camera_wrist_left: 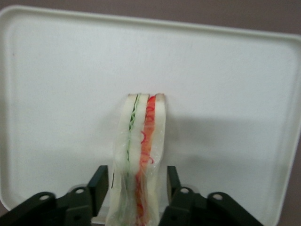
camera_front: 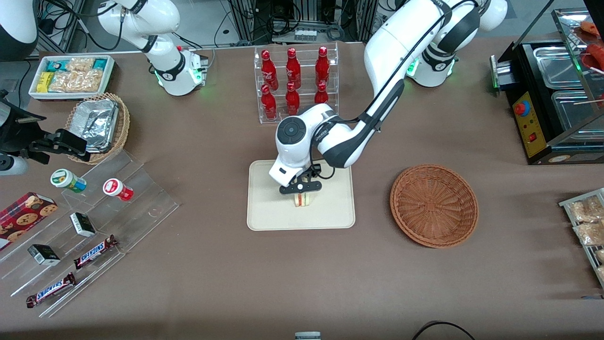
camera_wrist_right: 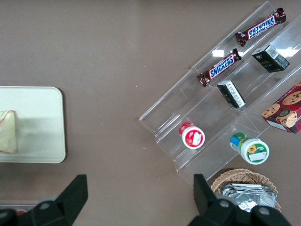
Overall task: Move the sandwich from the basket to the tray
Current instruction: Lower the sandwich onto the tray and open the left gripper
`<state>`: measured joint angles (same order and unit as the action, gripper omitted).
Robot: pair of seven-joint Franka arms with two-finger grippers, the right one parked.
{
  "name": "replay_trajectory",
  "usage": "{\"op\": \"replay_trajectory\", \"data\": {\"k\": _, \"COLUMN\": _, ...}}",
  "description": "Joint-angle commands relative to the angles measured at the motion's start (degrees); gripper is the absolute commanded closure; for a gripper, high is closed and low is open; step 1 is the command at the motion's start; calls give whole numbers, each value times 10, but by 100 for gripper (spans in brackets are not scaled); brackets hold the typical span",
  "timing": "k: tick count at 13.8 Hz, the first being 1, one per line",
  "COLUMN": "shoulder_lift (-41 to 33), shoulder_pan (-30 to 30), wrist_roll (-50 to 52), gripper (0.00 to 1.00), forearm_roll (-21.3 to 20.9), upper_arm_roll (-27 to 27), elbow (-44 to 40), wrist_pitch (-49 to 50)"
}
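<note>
Bench (camera_front: 198, 141) carries the tray (camera_front: 264, 212) mid-way, with the basket (camera_front: 434, 205) beside it toward the working arm's end, nothing in it. Sandwich (camera_wrist_left: 138, 155) stands on edge on the tray, red and green filling showing. Pincer (camera_front: 302, 188) sits right over it, fingers (camera_wrist_left: 98, 186) flanking the bread with slight gaps, so open, not gripping.

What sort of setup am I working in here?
Likely a mock snack shop: cola bottles in a rack, Snickers bars on acrylic steps. The end effector is over the tray, open around the sandwich.
</note>
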<state>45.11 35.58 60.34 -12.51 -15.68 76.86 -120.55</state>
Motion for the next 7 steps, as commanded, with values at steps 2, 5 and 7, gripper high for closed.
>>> {"op": "replay_trajectory", "data": {"k": 2, "shoulder_lift": -76, "shoulder_pan": -37, "wrist_roll": 3, "gripper": 1, "forearm_roll": 27, "upper_arm_roll": 2, "elbow": 1, "wrist_pitch": 75}}
{"op": "replay_trajectory", "data": {"k": 5, "shoulder_lift": -148, "shoulder_pan": -80, "wrist_roll": 2, "gripper": 1, "forearm_roll": 53, "upper_arm_roll": 3, "elbow": 6, "wrist_pitch": 165}}
{"op": "replay_trajectory", "data": {"k": 7, "shoulder_lift": -185, "shoulder_pan": -111, "wrist_roll": 0, "gripper": 1, "forearm_roll": 53, "upper_arm_roll": 3, "elbow": 7, "wrist_pitch": 224}}
